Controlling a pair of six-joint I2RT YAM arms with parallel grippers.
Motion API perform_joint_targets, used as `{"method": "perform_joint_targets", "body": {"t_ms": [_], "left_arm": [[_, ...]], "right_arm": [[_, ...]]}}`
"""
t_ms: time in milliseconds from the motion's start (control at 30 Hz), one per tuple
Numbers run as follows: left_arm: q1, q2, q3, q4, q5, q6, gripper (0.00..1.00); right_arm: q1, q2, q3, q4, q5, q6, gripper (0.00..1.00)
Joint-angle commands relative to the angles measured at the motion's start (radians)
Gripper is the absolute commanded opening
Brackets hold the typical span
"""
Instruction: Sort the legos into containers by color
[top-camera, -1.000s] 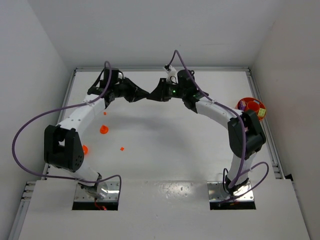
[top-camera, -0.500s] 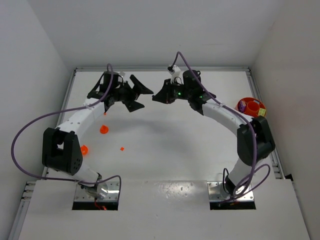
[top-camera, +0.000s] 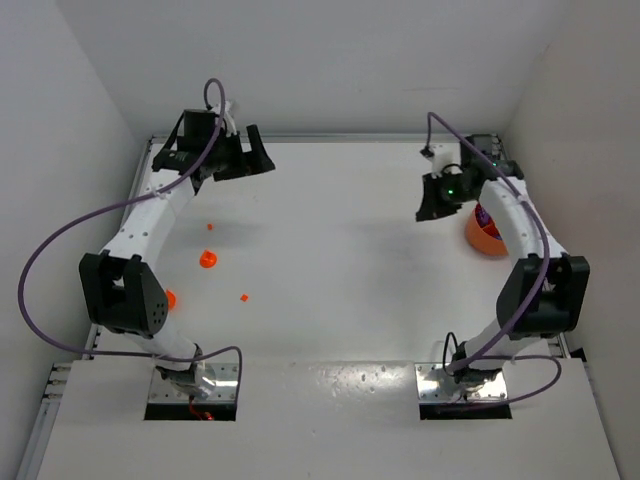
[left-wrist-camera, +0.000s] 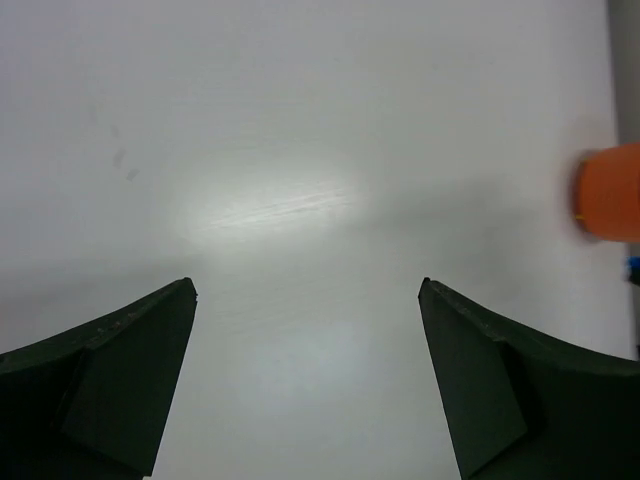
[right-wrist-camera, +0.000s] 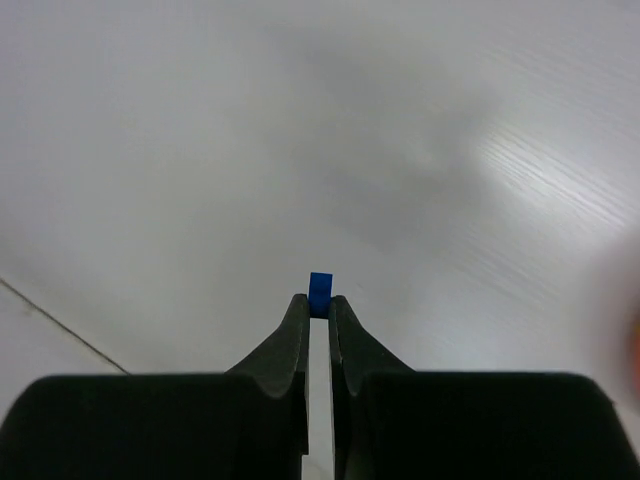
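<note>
While the R gripper (right-wrist-camera: 318, 303) stays out over the white table (right-wrist-camera: 200, 150), it's clenched on a blue lego (right-wrist-camera: 320, 287). The brick is pinched right at the fingertips, w/ its far end poking out past the jaws.

Top cam: R gripper hangs near the far-right corner, just left of the orange bowl (top-camera: 478, 237), which the R arm (top-camera: 520, 230) partly covers. The brick is too small to make out from there.

L gripper (top-camera: 252, 160) is up at the far-left corner, jaws spread wide. L wrist cam shows both fingers (left-wrist-camera: 120, 360) well apart, bare table btwn them. An orange container (left-wrist-camera: 610, 190) sits at the right edge of that view, well outside the jaws. A blue speck just below it is cut off by the frame, can't tell what it is.

Left half of table:
- round orange cup (top-camera: 208, 260)
- orange object (top-camera: 170, 297), touching or just beside the L arm (top-camera: 125, 295)
- orange-red lego (top-camera: 244, 297), near the cup on its near-right side
- smaller orange speck (top-camera: 209, 226), just beyond the cup

All lie well apart from both grippers.
</note>
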Motion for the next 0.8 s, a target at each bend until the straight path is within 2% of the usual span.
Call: {"method": "perform_joint_targets", "body": {"t_ms": [0, 33, 100, 133, 233, 400, 567, 767], "left_arm": [[-0.017, -0.029, 0.05, -0.074, -0.212, 0.26, 1.0], [-0.017, -0.041, 0.05, -0.065, -0.252, 0.26, 1.0], [-0.006, -0.066, 0.05, -0.045, -0.252, 0.26, 1.0], [0.007, -0.078, 0.05, -0.045, -0.24, 0.27, 1.0], [0.008, -0.057, 0.08, -0.087, -0.189, 0.328, 1.0], [-0.002, -0.047, 0.034, -0.12, -0.2, 0.286, 1.0], [-0.002, -0.098, -0.064, -0.014, -0.182, 0.182, 1.0], [-0.025, -0.064, -0.038, -0.051, -0.311, 0.161, 1.0]], "right_arm": [[-0.119, -0.04, 0.088, -0.32, 0.109, -0.296, 0.0], [-0.198, -0.04, 0.089, -0.332, 0.124, -0.358, 0.0], [-0.272, -0.01, 0.111, -0.381, 0.149, -0.423, 0.0], [-0.341, 0.01, 0.121, -0.395, 0.149, -0.466, 0.0], [-0.443, 0.096, 0.188, -0.485, 0.149, -0.544, 0.0], [-0.474, 0.119, 0.211, -0.486, 0.2, -0.569, 0.0], [-0.492, 0.158, 0.233, -0.446, 0.269, -0.54, 0.0], [-0.514, 0.178, 0.223, -0.331, 0.353, -0.471, 0.0]]}}
